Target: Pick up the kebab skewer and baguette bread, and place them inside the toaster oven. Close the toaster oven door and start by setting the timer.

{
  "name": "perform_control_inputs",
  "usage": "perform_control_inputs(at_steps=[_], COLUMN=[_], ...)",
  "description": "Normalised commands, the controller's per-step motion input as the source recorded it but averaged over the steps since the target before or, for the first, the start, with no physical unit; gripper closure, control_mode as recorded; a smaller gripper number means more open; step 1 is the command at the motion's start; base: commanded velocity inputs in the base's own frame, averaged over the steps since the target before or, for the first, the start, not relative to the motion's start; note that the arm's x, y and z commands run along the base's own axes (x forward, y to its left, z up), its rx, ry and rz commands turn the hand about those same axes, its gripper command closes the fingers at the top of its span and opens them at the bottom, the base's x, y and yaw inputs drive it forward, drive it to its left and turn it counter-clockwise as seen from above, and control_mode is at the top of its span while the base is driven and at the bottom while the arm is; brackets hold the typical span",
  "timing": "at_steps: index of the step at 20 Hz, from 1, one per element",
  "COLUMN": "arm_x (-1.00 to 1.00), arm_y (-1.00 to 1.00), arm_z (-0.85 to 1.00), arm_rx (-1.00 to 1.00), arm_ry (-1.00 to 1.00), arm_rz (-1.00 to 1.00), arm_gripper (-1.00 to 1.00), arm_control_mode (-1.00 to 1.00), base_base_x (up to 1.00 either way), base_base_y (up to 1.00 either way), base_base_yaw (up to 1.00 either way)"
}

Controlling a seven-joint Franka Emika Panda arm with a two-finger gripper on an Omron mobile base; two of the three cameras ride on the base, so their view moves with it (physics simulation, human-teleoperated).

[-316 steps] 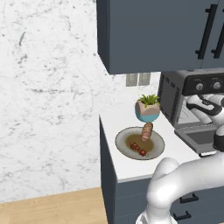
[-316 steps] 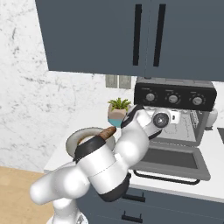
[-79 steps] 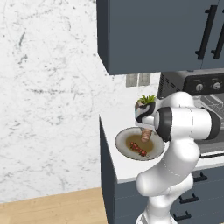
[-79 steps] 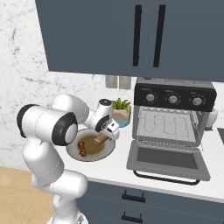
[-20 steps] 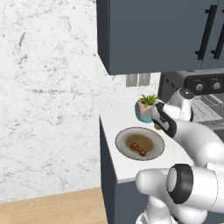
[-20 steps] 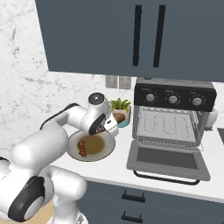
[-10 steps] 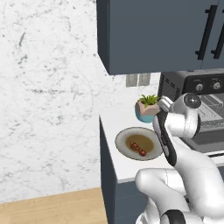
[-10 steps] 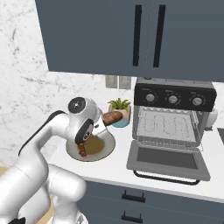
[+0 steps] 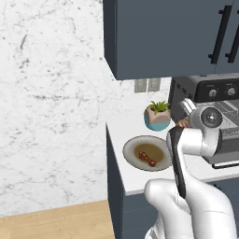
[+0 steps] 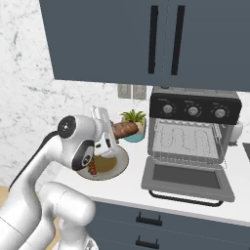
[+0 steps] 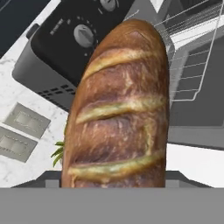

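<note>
1. Already up off the plate a second ago, the baguette bread (image 10: pixel 125 129) is now hanging in the air, level with the potted plant (image 10: pixel 134 125), pointing toward the toaster oven (image 10: pixel 194 136).
2. Clamped on the near end of the baguette bread, the gripper (image 10: pixel 108 132) is holding the loaf out roughly level; in the hand view the bread (image 11: pixel 119 109) is rising straight up from between the jaws, its paler score marks facing the camera.
3. Lying alone on the plate now, the kebab skewer (image 9: pixel 147 158) is showing its dark red chunks near the middle of the dish; from the right base view part of it (image 10: pixel 92 169) is peeking out below the arm's wrist.
4. Standing open, the toaster oven door (image 10: pixel 186 180) is lying flat on the counter (image 10: pixel 128 186) in front of the oven, bar handle toward the counter's front edge, with the wire rack (image 10: pixel 184 140) showing inside.
5. Sitting just beside the oven's left wall, the potted plant is standing behind the plate.
</note>
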Motion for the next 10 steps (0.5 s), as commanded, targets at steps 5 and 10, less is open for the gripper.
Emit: perform_control_inputs(at_steps=[5,10], arm_x=[-0.21,-0.05], arm_y=[-0.60,-0.57], arm_z=[0.42,0.16], arm_rx=[0.08,0.10], arm_ry=[-0.03,-0.01], arm_rz=[-0.09,-0.02], arm_gripper=[1.00,1.00], arm_control_mode=[-1.00,-1.00], base_base_x=[0.00,0.00], base_base_y=[0.00,0.00], base_base_yaw=[0.00,0.00])
